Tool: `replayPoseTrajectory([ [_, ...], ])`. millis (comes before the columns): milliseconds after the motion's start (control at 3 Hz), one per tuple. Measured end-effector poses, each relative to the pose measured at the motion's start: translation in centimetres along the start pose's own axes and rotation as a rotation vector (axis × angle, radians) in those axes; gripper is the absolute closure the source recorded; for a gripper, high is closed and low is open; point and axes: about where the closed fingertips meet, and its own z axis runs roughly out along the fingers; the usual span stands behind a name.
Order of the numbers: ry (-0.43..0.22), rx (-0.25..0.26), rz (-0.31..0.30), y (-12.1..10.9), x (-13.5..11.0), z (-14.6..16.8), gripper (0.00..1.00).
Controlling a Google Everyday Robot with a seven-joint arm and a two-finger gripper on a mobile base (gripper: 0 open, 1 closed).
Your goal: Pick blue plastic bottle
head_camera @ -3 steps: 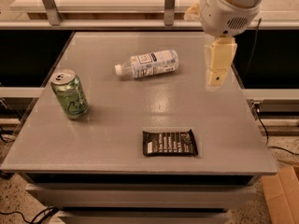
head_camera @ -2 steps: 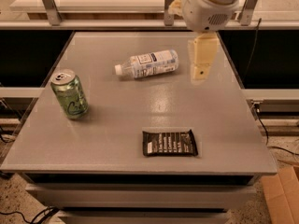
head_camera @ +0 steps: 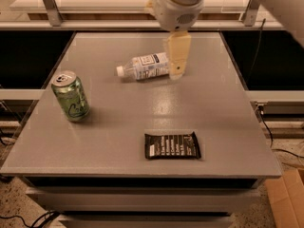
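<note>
The blue plastic bottle (head_camera: pixel 144 66) lies on its side on the grey table (head_camera: pixel 118 127), toward the back middle, white cap pointing left and white label facing up. My gripper (head_camera: pixel 176 65) hangs from the arm at the top of the view, right over the bottle's base end, and hides that end.
A green soda can (head_camera: pixel 70 96) stands upright at the left of the table. A black snack wrapper (head_camera: pixel 172 145) lies flat near the front edge. A cardboard box (head_camera: pixel 287 198) sits on the floor at the lower right. A metal rail runs behind the table.
My gripper has moved left from the table's right side to the bottle's base end. The bottle, can and wrapper have not moved.
</note>
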Motion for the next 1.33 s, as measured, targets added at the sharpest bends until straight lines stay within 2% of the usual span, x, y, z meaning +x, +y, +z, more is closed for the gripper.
replayPoseTrajectory([
  [667,0.038,-0.063,-0.025,-1.9,-0.9,5.2,0.0],
  [1333,0.071,-0.131,-0.027,-2.1,-1.0,9.3,0.0],
])
